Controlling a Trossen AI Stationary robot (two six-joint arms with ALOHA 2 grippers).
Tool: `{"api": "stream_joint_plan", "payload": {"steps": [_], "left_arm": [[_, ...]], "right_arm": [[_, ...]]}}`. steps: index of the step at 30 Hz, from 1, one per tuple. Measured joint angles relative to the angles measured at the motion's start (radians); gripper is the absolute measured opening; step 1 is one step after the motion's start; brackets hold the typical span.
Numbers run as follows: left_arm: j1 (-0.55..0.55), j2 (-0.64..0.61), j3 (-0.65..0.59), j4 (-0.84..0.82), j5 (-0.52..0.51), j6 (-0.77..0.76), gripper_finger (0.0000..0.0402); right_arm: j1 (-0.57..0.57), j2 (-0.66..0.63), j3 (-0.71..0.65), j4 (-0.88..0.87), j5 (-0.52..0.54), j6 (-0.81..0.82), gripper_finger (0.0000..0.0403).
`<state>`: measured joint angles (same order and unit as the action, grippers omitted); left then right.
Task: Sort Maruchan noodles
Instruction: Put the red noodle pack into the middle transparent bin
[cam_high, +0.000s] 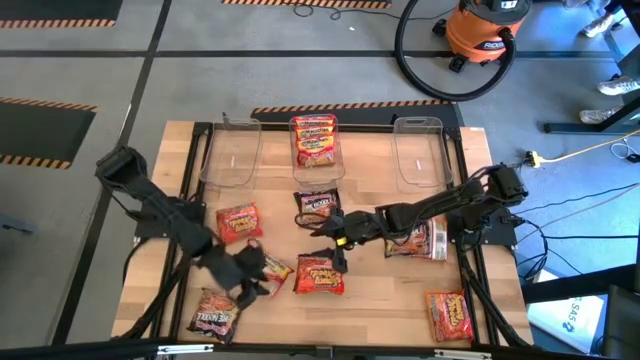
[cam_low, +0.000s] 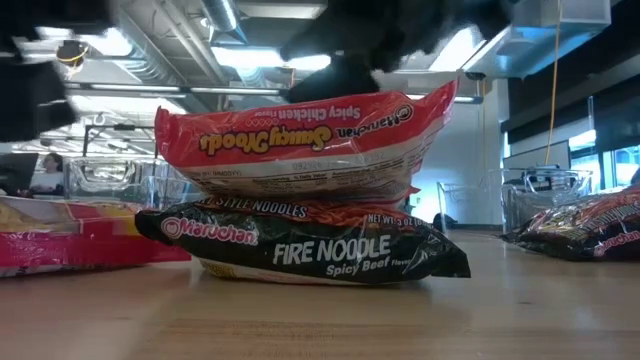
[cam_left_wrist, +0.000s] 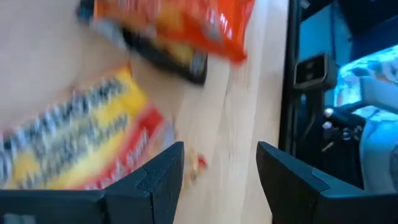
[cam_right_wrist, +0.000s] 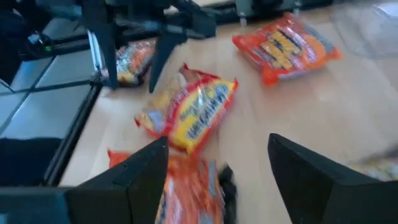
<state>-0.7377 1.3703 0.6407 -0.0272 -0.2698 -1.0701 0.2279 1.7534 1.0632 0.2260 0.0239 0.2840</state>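
Beyond my wooden slatted table (cam_high: 380, 300): 3 clear rectangular plastic tubs (cam_high: 232, 150) (cam_high: 316, 165) (cam_high: 418, 150) along its far edge; an orange-and-black shop vacuum (cam_high: 485, 30) with looped black hose (cam_high: 405, 60) on grey floor.

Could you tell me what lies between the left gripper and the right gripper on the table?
In the high view, a yellow packet lies between the left gripper and right gripper.

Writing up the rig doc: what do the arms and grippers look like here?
Both arms are dark, near-black, jointed links. The left gripper and right gripper each have two broad, matte black, wedge-shaped fingers. A small yellow spot shows near the right arm's wrist in the high view. No sleeves, and no markings I can read.
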Motion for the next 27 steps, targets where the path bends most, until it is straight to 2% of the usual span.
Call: {"api": "stream_joint_plan", "payload": {"steps": [5, 10, 14, 19, 22, 27], "left_arm": [[-0.119, 0.059, 0.000, -0.005, -0.129, -0.080, 0.0194], [-0.164, 0.131, 0.000, 0.001, -0.205, -0.082, 0.0194], [-0.170, 0.194, 0.002, 0.020, -0.223, -0.088, 0.0194], [-0.175, 0.269, 0.000, 0.036, -0.217, -0.091, 0.0195], [-0.174, 0.284, 0.002, 0.043, -0.225, -0.097, 0.0195], [-0.170, 0.286, 0.002, 0.045, -0.242, -0.091, 0.0195]], "right_arm": [[-0.013, 0.115, 0.119, -0.006, -0.044, 0.016, 0.0303], [-0.052, 0.253, 0.288, -0.122, -0.125, 0.106, 0.0319], [-0.075, 0.361, 0.404, -0.187, -0.185, 0.154, 0.0320], [-0.095, 0.454, 0.485, -0.209, -0.276, 0.239, 0.0321], [-0.101, 0.485, 0.509, -0.194, -0.319, 0.261, 0.0321], [-0.105, 0.486, 0.515, -0.174, -0.332, 0.265, 0.0321]]}}
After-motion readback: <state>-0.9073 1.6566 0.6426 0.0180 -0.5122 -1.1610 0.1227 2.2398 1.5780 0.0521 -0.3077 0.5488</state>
